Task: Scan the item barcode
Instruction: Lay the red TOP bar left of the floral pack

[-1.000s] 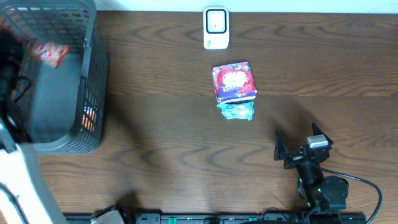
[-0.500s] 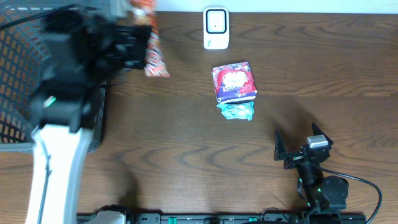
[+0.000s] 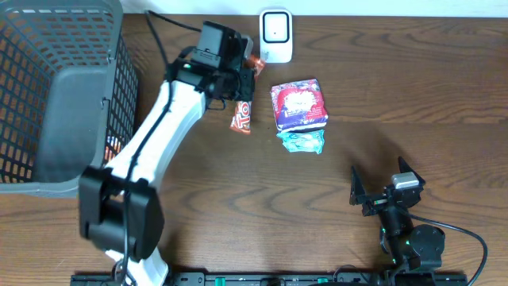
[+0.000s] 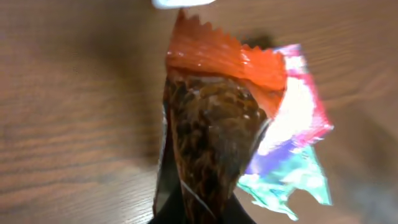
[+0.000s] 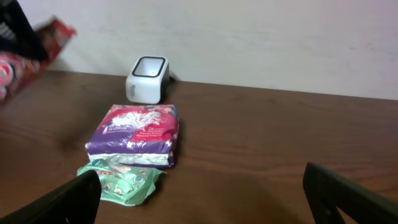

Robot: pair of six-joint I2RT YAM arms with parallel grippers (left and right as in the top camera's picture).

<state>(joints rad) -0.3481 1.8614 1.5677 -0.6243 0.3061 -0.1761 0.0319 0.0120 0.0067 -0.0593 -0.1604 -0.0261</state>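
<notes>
A snack packet (image 3: 240,119) with an orange-red top and a brown body hangs from my left gripper (image 3: 241,86), which is shut on it. It is just left of and in front of the white barcode scanner (image 3: 275,36). In the left wrist view the packet (image 4: 214,118) fills the middle, my gripper (image 4: 202,214) pinches its lower end, and the scanner's edge (image 4: 183,2) shows at the top. My right gripper (image 3: 383,189) stands open near the front right, holding nothing. From the right wrist, the scanner (image 5: 147,78) stands at the back and the held packet (image 5: 25,56) is at the far left.
A purple-and-red packet (image 3: 299,104) lies in front of the scanner with a green packet (image 3: 302,142) against its near side. A grey plastic basket (image 3: 119,119) stands at the far left with something orange inside.
My left arm has swung out of the basket to the right with the snack packet, which now hangs beside the scanner. The right arm has not moved.
</notes>
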